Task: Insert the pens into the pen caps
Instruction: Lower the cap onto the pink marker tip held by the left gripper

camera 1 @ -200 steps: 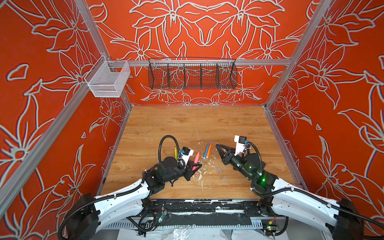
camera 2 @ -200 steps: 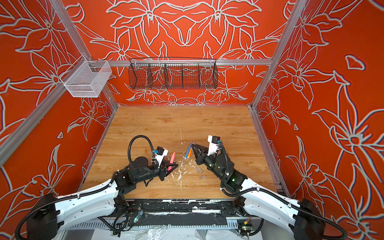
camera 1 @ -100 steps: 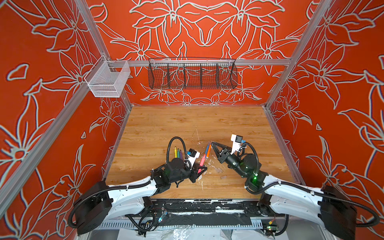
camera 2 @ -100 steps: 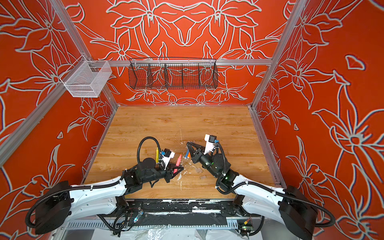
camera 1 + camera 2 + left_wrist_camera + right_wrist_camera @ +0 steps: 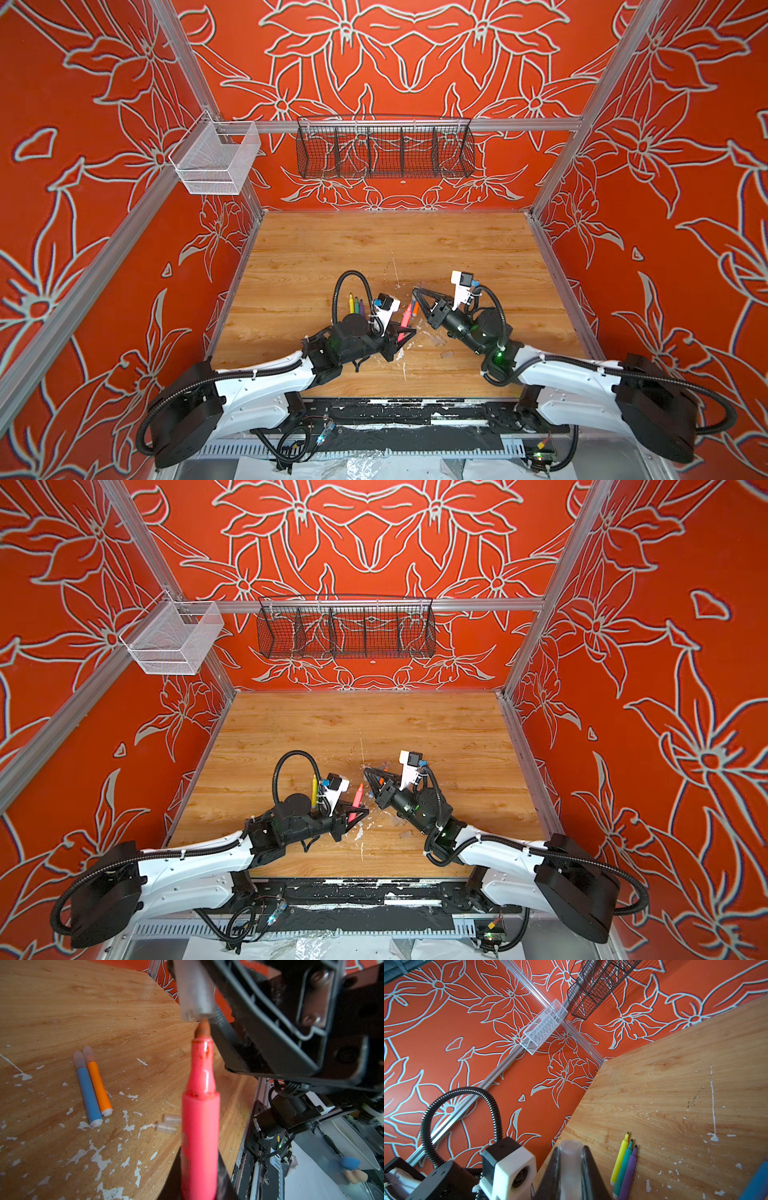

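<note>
Inside the orange, flower-patterned enclosure, the wooden tabletop [image 5: 374,249] runs between aluminium rails along its left and right edges up to the back wall. Its whole far half lies bare, and so do broad strips down both sides. The near part is flecked with white paint.

Well above the wood on the back wall hangs a black wire basket [image 5: 384,147], with a white mesh basket [image 5: 216,160] at the left corner.

Both arms reach in over the near edge and meet near the middle of the near half, raised off the surface. The left arm's fingers [image 5: 409,331] are pressed onto the lower barrel of the pink pen [image 5: 405,316], which slants up with its bare felt tip on top. The right arm's fingers [image 5: 591,1169] pinch a clear pen cap [image 5: 571,1157], its open mouth turned toward that pen. In the left wrist view the tip sits right at the rim of the cap's mouth, not inside it.

The yellow pen [image 5: 619,1159], green pen [image 5: 625,1165] and purple pen [image 5: 630,1172] lie side by side, touching and uncapped, just behind the left arm. The blue pen [image 5: 88,1093] and orange pen [image 5: 97,1084] lie together, each with a cap on, below the right arm's fingers. Two loose caps [image 5: 166,1128] rest close together on the flecked wood, nearer the front edge.
</note>
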Available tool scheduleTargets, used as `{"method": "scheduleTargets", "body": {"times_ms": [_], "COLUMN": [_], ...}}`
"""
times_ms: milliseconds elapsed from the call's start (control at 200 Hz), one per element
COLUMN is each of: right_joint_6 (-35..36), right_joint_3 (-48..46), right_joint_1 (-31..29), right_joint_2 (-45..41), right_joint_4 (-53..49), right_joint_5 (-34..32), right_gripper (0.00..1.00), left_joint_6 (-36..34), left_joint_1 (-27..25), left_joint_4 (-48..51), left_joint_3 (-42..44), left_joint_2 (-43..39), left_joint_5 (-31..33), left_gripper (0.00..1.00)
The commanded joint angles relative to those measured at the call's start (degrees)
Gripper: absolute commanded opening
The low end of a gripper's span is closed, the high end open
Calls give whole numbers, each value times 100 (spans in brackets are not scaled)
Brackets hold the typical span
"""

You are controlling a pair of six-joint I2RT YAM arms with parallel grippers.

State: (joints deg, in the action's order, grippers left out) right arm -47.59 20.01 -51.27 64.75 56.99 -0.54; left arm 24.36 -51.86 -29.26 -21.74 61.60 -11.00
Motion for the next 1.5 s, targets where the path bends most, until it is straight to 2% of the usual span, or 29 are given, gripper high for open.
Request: {"method": "scheduleTargets", "body": {"times_ms": [0,631,1201,1496], "right_joint_6": [17,73,100,235], "right_joint_3": [82,117,-119,-207], "right_joint_1": [-50,-175,-345,-480], "right_joint_2": [-67,68,354,415], "right_joint_4": [234,230,469,456], "right_joint_5": [146,149,201,151], "right_gripper": [0,0,0,0], "left_joint_6": [-5,5,-80,-24], "left_joint_1": [-44,-43,-33,-35], "left_joint_4": [-197,-184,-18,-43], "left_joint_3": [-103,-147,-485,-656], "left_joint_2": [-6,2,-114,-140], "left_joint_5": [28,133,719,788], "left_gripper": [0,0,0,0]}}
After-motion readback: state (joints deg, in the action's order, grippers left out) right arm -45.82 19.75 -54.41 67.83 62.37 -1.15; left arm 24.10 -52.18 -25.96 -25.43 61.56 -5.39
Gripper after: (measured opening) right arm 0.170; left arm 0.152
